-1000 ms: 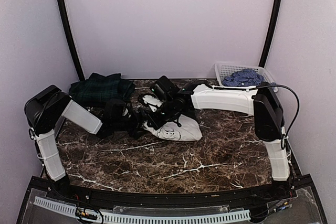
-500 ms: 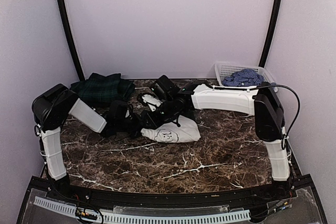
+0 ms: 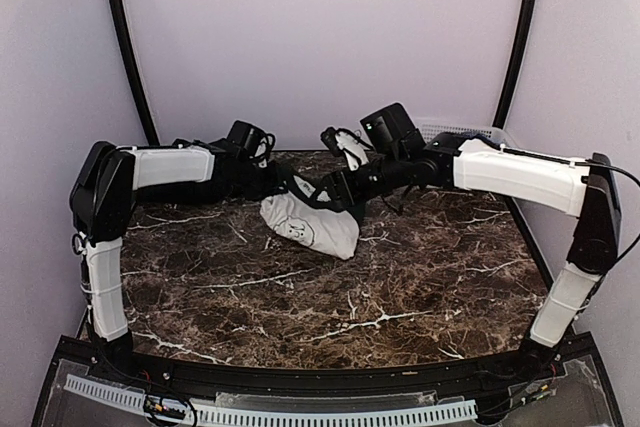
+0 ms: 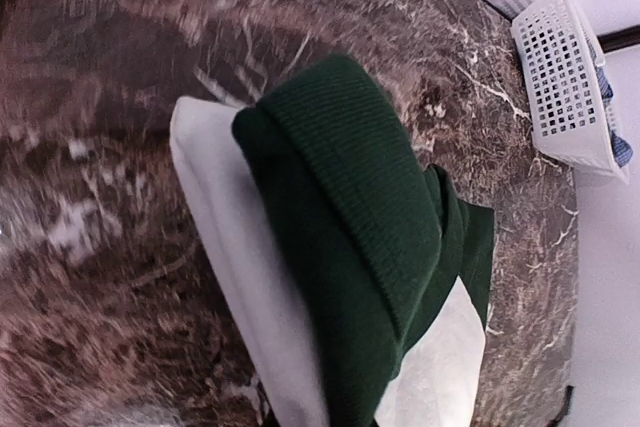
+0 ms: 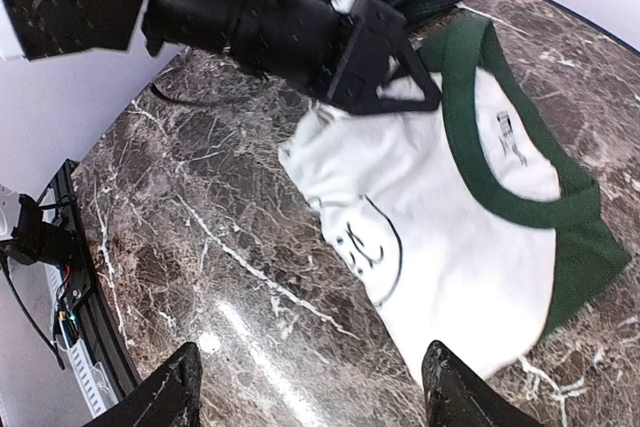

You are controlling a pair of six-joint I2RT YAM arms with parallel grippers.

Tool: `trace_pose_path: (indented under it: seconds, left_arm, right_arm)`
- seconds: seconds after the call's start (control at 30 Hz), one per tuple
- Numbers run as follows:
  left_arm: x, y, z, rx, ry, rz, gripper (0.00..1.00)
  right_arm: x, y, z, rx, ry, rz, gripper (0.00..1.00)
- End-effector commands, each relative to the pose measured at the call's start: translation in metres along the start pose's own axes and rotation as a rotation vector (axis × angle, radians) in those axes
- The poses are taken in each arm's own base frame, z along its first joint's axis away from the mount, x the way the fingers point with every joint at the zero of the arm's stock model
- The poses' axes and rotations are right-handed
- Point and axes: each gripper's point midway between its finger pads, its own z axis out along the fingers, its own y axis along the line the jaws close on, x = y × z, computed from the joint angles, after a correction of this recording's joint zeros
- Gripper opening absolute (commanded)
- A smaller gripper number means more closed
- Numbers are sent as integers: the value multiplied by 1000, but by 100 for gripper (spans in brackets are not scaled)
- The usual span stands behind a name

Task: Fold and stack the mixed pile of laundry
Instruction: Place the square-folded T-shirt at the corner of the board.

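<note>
Left hand [image 3: 287,187] clamped on the white garment with dark green collar [image 3: 305,229]; right hand [image 5: 315,402] unclenched.
The garment lies on the marble tabletop [image 3: 400,287], toward the back and left of centre. Its upper edge is pinched in the left hand. The right hand hovers just above it, fingers spread wide, grasping nothing.
</note>
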Motion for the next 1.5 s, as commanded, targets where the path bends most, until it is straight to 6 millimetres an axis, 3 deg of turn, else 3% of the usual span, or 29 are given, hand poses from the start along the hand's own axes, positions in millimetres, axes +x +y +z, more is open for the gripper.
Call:
trace_pose_path:
  seconds: [0.0,0.03,0.07,0.1,0.13,0.23,0.43,0.73,1.03,1.23,1.33,1.47]
  left_arm:
    - [-37,21,-27,-192,19,252,0]
    - [-56,13,-34,-197,-21,292,0]
    - [-60,21,-34,-226,-8,294,0]
    - [-77,15,-41,-232,-44,329,0]
    - [-80,22,-39,-255,-29,334,0]
    - [-111,16,-49,-287,-87,401,0]
    - [-150,17,-62,-375,-145,543,0]
    - [-207,12,-113,-458,-278,692,0]
    - [-223,17,-140,-504,-296,731,0]
    - [-236,14,-173,-519,-347,734,0]
    - [-246,23,-193,-517,-379,700,0]
    - [-253,37,-203,-507,-396,655,0]
  right_arm:
    - [7,-22,-13,26,-27,45,72]
    - [9,-24,-16,32,-30,47,72]
    - [12,-27,-17,39,-27,50,73]
    - [14,-29,-19,46,-27,51,73]
    - [16,-31,-20,50,-24,51,73]
    - [23,-34,-21,58,-18,56,73]
    - [27,-34,-20,52,-12,59,73]
    - [25,-34,-16,48,-5,58,72]
    - [22,-35,-13,51,3,56,72]
    - [20,-34,-11,45,6,56,71]
    - [18,-34,-12,45,3,53,71]
    - [16,-33,-12,45,3,48,71]
